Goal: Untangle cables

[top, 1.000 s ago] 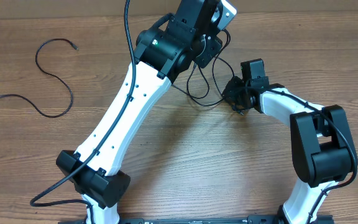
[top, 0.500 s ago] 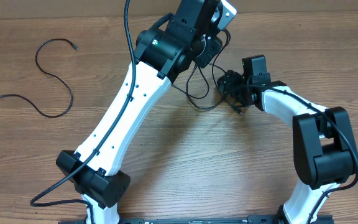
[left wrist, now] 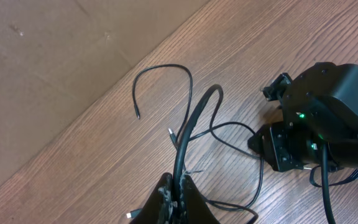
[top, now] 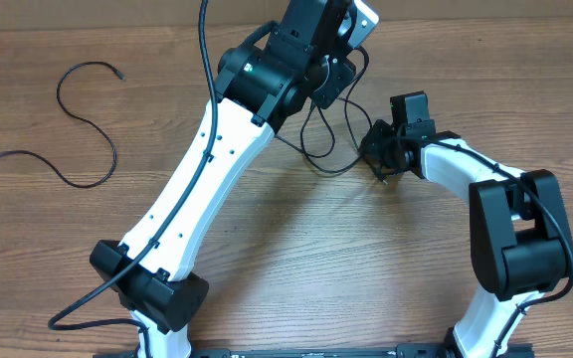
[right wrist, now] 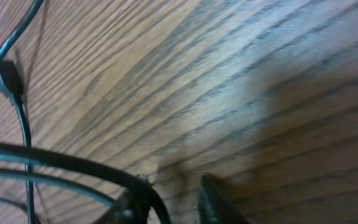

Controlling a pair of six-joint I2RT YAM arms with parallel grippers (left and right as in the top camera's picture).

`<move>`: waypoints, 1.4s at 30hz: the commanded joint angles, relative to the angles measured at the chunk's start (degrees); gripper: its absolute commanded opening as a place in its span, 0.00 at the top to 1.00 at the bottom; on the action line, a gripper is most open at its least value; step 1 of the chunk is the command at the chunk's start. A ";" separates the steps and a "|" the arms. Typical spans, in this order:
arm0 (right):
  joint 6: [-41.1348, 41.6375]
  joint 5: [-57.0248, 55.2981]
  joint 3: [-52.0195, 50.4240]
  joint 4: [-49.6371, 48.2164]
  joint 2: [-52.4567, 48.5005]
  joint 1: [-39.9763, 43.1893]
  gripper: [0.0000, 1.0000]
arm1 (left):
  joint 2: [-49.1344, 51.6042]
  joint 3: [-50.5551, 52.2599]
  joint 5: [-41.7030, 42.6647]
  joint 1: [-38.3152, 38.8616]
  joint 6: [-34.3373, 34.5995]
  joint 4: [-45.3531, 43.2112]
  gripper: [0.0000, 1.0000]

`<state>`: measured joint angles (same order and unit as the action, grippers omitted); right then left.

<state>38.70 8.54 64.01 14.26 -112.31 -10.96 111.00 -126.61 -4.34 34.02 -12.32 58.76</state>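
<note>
Wooden table [top: 296,259] filled the overhead view, with a brown cardboard sheet [left wrist: 61,50] along its far edge. On it the left arm [top: 207,169] stood over part of the tangled cables [top: 316,149], which lay between the two arms. The arm hid the left gripper [left wrist: 178,198] from above, but its own camera showed it clenched on a strand rising from between the fingers. A loose cable [top: 88,129] curled well apart at the table's left, cut off by the frame edge. Beside the tangle, the right gripper [right wrist: 173,200] was blurred, its tips slightly parted with a strand against one; whether it was grasped could not be told. That close view showed a small plug [right wrist: 8,74].
</note>
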 commanded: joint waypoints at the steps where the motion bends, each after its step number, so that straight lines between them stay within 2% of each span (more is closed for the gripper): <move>1: -0.15 -1.01 -1.05 0.35 -1.70 0.11 0.83 | -0.66 -0.98 1.09 -0.35 0.79 -0.09 0.96; 4: -0.20 -1.03 -1.05 0.46 -1.70 0.11 0.88 | -0.66 -0.98 3.15 -0.35 0.79 -0.11 0.95; 6: -1.68 -1.03 -1.05 0.42 -1.70 0.11 0.96 | -0.66 -0.98 3.30 -0.35 0.79 -0.07 0.96; 14: -3.98 -5.42 -1.05 2.54 -1.70 0.61 0.96 | -0.63 -0.98 3.28 -0.35 0.79 -0.15 0.96; 29: 8.13 -7.91 -1.05 15.02 -1.70 9.57 0.96 | -0.66 -0.98 2.40 -0.37 0.79 -0.31 0.96; 42: 8.22 -7.34 -1.05 15.67 -1.70 10.97 0.96 | -0.63 -0.98 2.40 -0.37 0.79 -0.61 0.96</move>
<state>46.52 5.54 65.36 28.21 -110.83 -0.80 111.00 -126.61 -1.98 34.02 -12.32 58.65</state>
